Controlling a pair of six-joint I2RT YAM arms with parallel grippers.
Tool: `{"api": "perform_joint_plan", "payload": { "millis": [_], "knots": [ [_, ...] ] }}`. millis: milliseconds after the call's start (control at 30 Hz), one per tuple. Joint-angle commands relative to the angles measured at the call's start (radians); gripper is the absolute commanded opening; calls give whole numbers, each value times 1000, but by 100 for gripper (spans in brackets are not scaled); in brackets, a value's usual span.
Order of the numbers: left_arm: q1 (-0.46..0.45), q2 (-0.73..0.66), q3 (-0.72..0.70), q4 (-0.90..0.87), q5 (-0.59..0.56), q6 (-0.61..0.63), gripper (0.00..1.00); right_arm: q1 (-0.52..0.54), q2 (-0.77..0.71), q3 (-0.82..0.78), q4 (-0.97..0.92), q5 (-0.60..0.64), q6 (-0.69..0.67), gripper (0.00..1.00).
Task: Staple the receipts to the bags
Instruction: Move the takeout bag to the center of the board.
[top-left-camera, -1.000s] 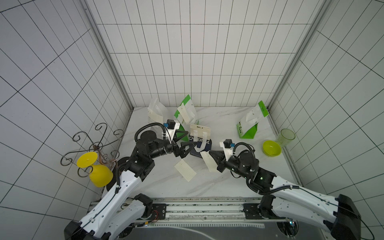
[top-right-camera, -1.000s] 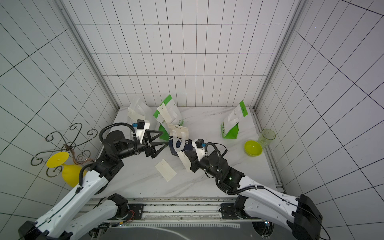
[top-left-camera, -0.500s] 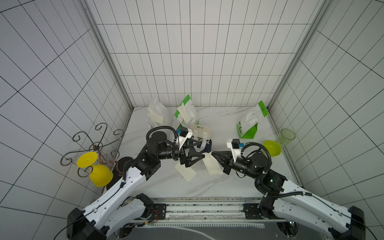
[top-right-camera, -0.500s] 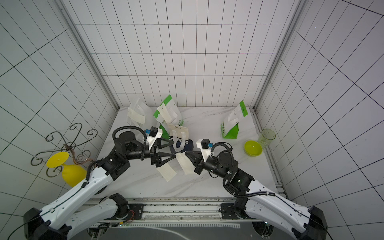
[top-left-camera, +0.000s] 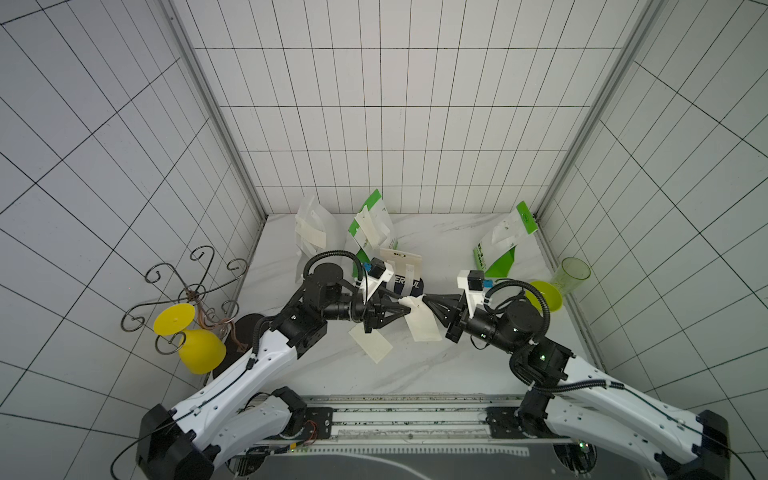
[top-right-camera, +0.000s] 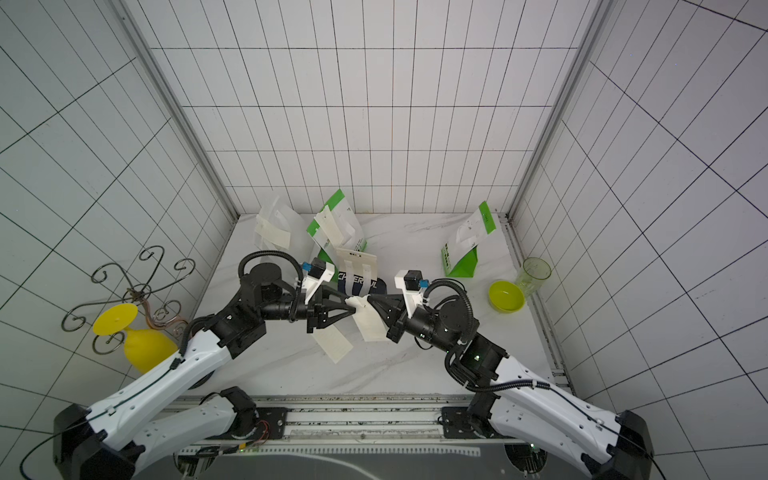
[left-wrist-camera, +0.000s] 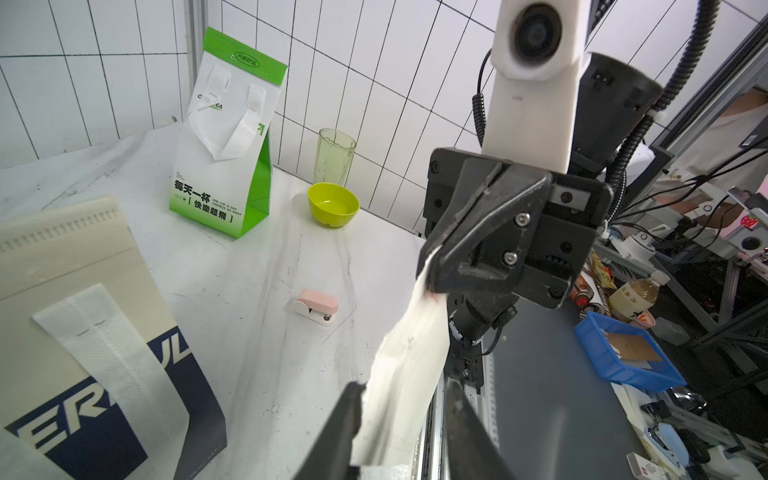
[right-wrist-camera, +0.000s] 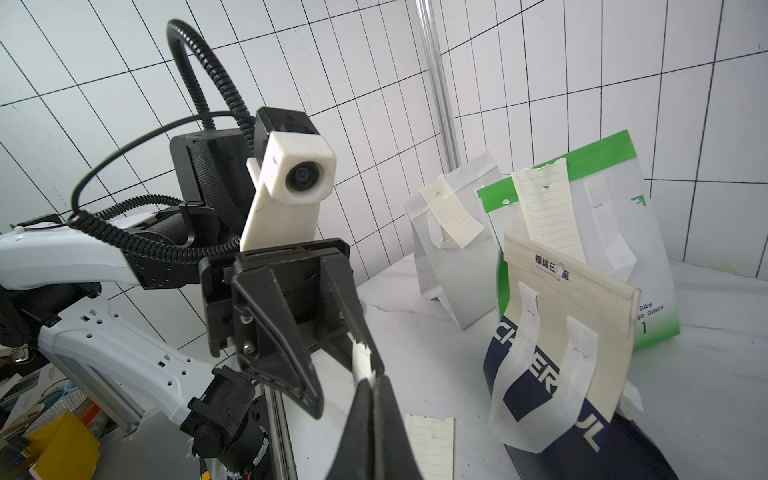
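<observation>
Just in front of the navy bag (top-left-camera: 400, 261), in both top views, my two claws meet nose to nose above the tabletop (top-left-camera: 440, 365). A second ago the left claw (top-left-camera: 404, 310) hung wide beside that bag. It has since drawn in narrow about the free end of the held receipt (top-left-camera: 422, 328), which the right claw (top-left-camera: 424, 298) pinches shut — a mid-air handover, I judge, not yet finished.

In the left wrist view the slip lies between my left fingers (left-wrist-camera: 345, 428) with a gap showing, so I cannot tell whether they grip. One pink stapler (left-wrist-camera: 316, 306) lies apart from the navy bag, toward the far green bag (left-wrist-camera: 224, 178), which carries no slip.

In the right wrist view, behind the navy bag, stand a white bag (right-wrist-camera: 453, 291) and a near green bag (right-wrist-camera: 623, 195). The white bag's receipt (right-wrist-camera: 452, 216) and the green bag's receipt (right-wrist-camera: 548, 212) hang from them, and one loose receipt (right-wrist-camera: 430, 444) lies flat beside the navy bag. That makes four bags and four receipts — two not yet stapled.
</observation>
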Motion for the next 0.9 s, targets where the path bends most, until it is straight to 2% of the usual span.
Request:
{"api": "perform_joint_plan", "payload": {
  "millis": [0,33,100,167,233,333,600,867],
  "knots": [
    [-3,-21,25,14,-28,18,8,-11,2,84,39,-5,20,0],
    [-4,-24,25,15,-39,17,1,-13,3,84,36,-5,25,0],
    [-4,-29,33,-3,-75,28,0,-23,4,93,2,-7,30,0],
    [-4,-28,58,-66,-104,67,0,-48,13,124,-82,-36,24,25],
    [-4,-29,76,-112,-122,98,0,-81,29,165,-177,-85,6,41],
    [-4,-31,83,-138,-126,123,0,-132,57,232,-315,-170,-42,51],
    [-3,-42,88,-169,-69,160,0,-182,115,379,-554,-396,-237,56],
    [-14,-51,86,-169,-40,166,0,-184,169,406,-582,-416,-282,52]
  ]
}}
